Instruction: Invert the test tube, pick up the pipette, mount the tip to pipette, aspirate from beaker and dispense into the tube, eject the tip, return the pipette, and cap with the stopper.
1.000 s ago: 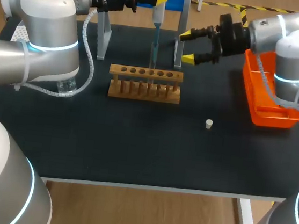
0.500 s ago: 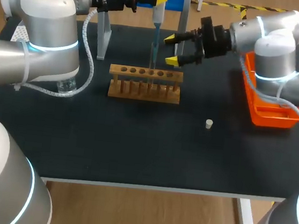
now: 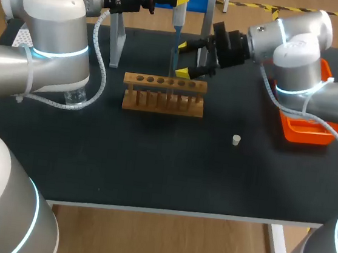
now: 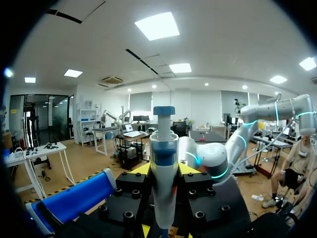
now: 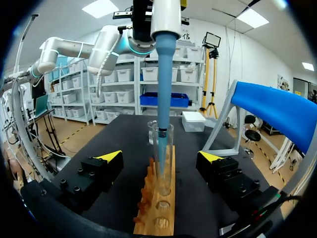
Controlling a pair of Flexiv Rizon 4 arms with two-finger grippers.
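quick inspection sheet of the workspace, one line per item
surface: black table, no spill seen.
job's things: pipette, tip down inside the test tube in the wooden rack; stopper loose on the table; beaker partly hidden at the left.
clutter: orange tray at the right edge.
grippers: left gripper shut on pipette; right gripper open, either side of the tube.
cables: coiled cable loops down near the beaker.
surroundings: lab with shelves of bins, desks and a seated person.

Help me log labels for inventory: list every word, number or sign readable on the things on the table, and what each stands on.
None can be read: no print shows on the pipette, the test tube, the wooden tube rack, the stopper or the orange tray.
The dark band on the pipette's body shows no legible figures.
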